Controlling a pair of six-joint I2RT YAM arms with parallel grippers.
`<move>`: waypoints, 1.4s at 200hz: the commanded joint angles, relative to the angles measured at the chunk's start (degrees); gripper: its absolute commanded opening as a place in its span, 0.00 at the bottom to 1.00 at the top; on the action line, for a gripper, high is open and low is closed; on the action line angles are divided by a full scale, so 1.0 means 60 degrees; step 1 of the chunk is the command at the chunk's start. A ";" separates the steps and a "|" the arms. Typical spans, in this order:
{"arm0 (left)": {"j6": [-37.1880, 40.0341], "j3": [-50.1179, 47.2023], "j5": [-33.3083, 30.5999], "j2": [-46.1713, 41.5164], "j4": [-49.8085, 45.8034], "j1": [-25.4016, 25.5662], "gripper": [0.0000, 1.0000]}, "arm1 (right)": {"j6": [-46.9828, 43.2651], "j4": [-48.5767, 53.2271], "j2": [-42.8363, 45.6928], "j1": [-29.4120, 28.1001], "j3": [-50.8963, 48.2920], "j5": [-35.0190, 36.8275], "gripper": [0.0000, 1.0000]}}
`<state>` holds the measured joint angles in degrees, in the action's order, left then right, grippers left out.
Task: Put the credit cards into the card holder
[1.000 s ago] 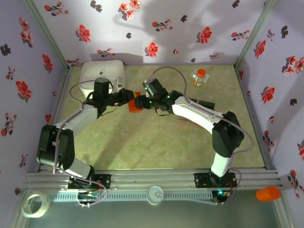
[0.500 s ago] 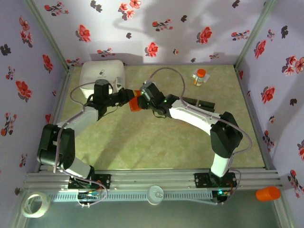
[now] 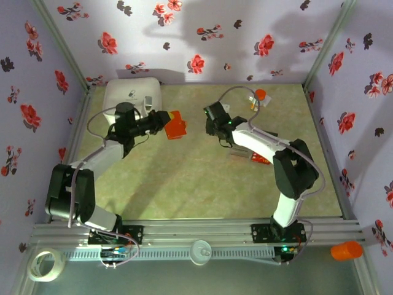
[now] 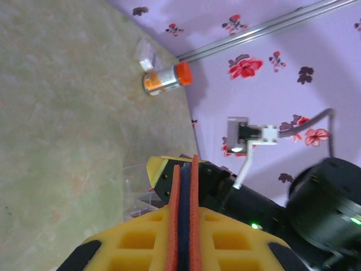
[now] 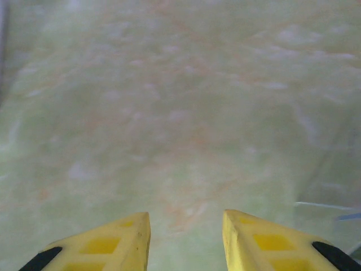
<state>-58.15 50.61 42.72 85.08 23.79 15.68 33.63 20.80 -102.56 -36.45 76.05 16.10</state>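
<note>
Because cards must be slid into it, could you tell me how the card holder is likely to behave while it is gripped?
It is probably fairly stiff: the card holder juts from the left gripper without drooping. It looks thin, so likely light. Pinched at one end, it may twist when a card pushes in.

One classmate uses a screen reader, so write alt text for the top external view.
The left gripper grips the orange-red card holder beside a white box; the right gripper is open nearby. The credit cards lie on the table by the right arm, an orange-capped bottle near the back.
</note>
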 commanded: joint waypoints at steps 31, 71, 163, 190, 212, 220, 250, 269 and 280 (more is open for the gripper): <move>-0.0244 -0.0246 0.0634 -0.0025 0.0800 -0.0479 0.00 | 0.0590 -0.0316 0.1019 -0.0100 -0.0126 -0.1746 0.42; -0.0581 -0.0190 0.0935 0.0230 0.1498 -0.0651 0.00 | 0.1343 -0.2078 0.1539 -0.0025 -0.0250 -0.3929 0.62; -0.1534 0.0061 0.0977 0.0655 0.2651 -0.0660 0.00 | 0.3019 -0.4827 -0.0115 -0.0034 0.0530 -0.6008 0.72; -0.1726 0.0164 0.0966 0.0827 0.2823 -0.0651 0.00 | 0.3183 -0.5262 -0.0106 -0.0025 0.0227 -0.6059 0.71; -0.2069 0.0179 0.0954 0.0987 0.3324 -0.0651 0.00 | 0.3183 -0.5367 -0.0035 -0.0002 -0.0039 -0.6050 0.68; -0.2202 0.0184 0.0936 0.1035 0.3467 -0.0655 0.00 | 0.3248 -0.5495 -0.0002 0.0023 -0.0200 -0.6061 0.66; -0.2668 0.0209 0.0858 0.1229 0.4057 -0.0651 0.00 | 0.3471 -0.5971 0.0193 0.0138 -0.0898 -0.6054 0.57; -0.2875 0.0240 0.0823 0.1300 0.4313 -0.0643 0.00 | 0.3636 -0.6327 0.0329 0.0269 -0.1331 -0.6052 0.50; -0.2989 0.0252 0.0805 0.1319 0.4456 -0.0648 0.00 | 0.3792 -0.6596 0.0392 0.0366 -0.1540 -0.6091 0.46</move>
<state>-73.12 49.87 47.18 92.71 43.51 11.99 54.19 -15.09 -102.74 -35.53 69.71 -19.77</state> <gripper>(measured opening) 0.122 0.489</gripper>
